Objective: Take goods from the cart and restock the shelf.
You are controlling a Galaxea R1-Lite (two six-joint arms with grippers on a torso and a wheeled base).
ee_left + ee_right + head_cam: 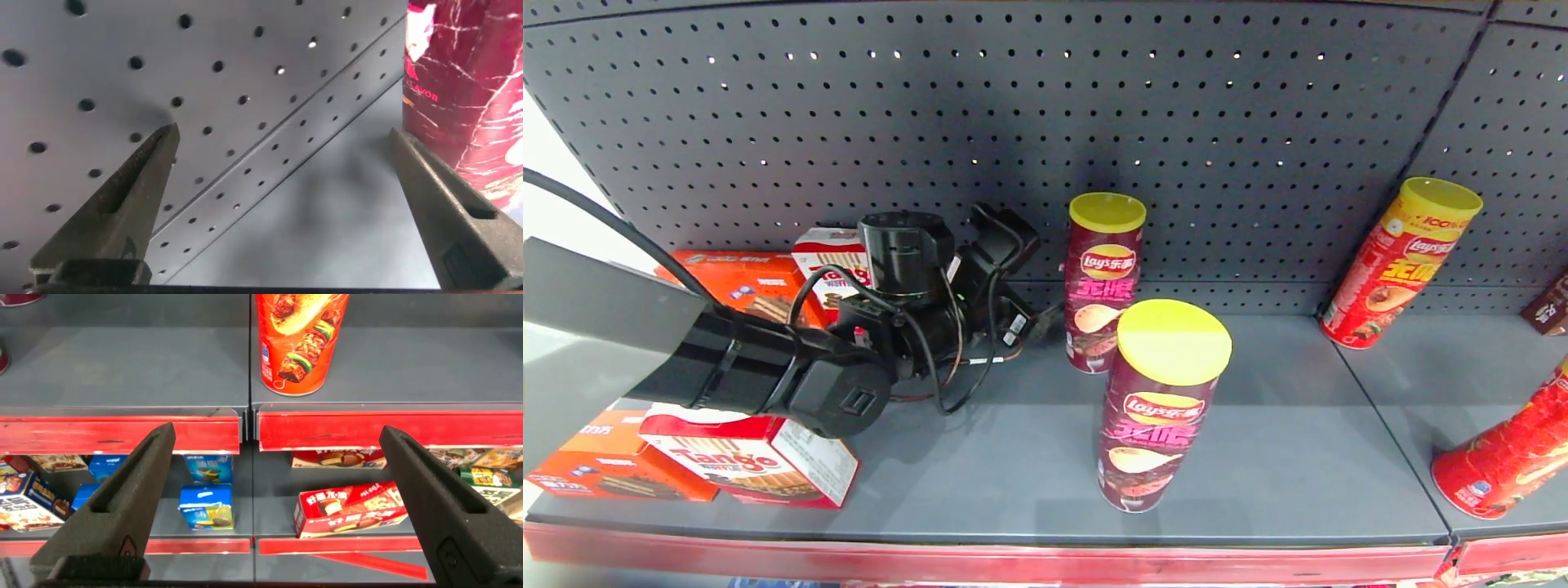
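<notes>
The left gripper (283,135) has its two dark fingers spread wide with nothing between them. Through the gap show the grey perforated back panel (122,73) and the grey metal shelf (327,220). In the head view the left arm comes in from the left and its end sits low at the back of the shelf, close to the panel.

Just outside one finger stands the rear maroon cylindrical chip can with a yellow lid (466,82). Whether it touches the finger cannot be told. In the head view this can (1103,282) is upright at the back, long axis vertical and lid up, just to the right of the arm's end.

The front maroon chip can with a yellow lid (1160,408) stands upright too, nearer the shelf's front edge and slightly right of the rear one, apart from the gripper.

Behind the arm lie an orange biscuit box (739,282) and a red-and-white wafer box (829,261). A second red-and-white wafer box (760,461) sits at the front left. In the next bay a red chip can with a yellow lid (1401,261) stands by the panel.

The right gripper (278,431) is also spread and empty. It faces an orange can with a skewer picture (298,343), upright on the upper shelf.
</notes>
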